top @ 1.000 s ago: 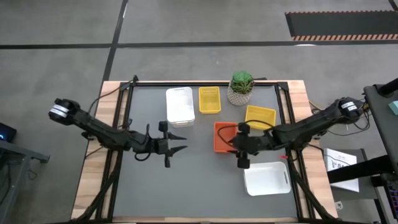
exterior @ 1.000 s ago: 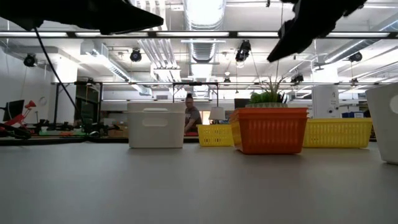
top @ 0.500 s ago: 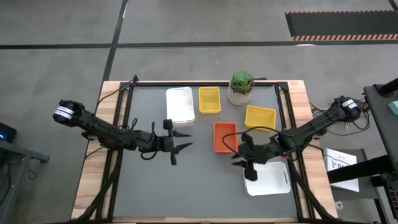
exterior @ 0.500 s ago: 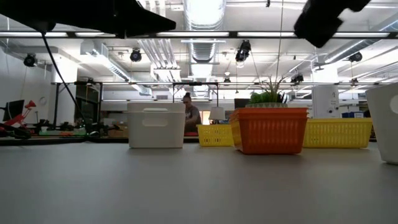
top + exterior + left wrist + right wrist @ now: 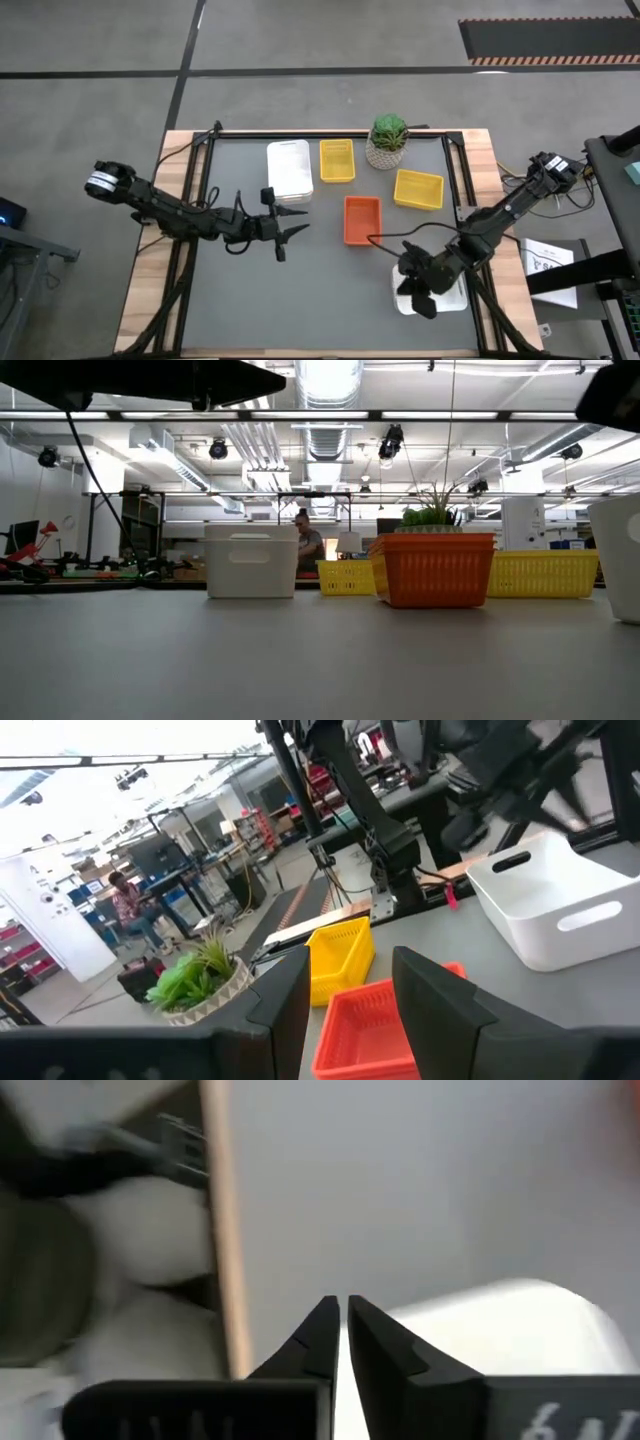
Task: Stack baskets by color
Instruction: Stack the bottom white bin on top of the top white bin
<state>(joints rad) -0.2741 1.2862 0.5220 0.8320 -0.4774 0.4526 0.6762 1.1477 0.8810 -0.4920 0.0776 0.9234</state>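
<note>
My right gripper (image 5: 420,300) hovers shut above the left end of a white basket (image 5: 432,288) that rests on its bottom near the table's right front; the low view shows that basket (image 5: 622,560) on the table with the arm high above it. An orange basket (image 5: 361,219) sits mid-table. Two yellow baskets (image 5: 337,160) (image 5: 418,188) and another white basket (image 5: 290,168) stand farther back. My left gripper (image 5: 290,238) is open and empty left of the orange basket, pointing level toward the table's right edge.
A green plant in a woven white pot (image 5: 387,142) stands at the far edge between the yellow baskets. Black frame rails (image 5: 203,180) and wooden strips border the grey mat on both sides. Bare mat (image 5: 300,300) lies at the near left. A person (image 5: 305,545) sits far behind the table.
My right gripper has swung from beside the orange basket toward the table's near edge, ending over the near white basket. It has rolled and tipped downward on the way, and its part-open fingers have shut. No basket has moved.
</note>
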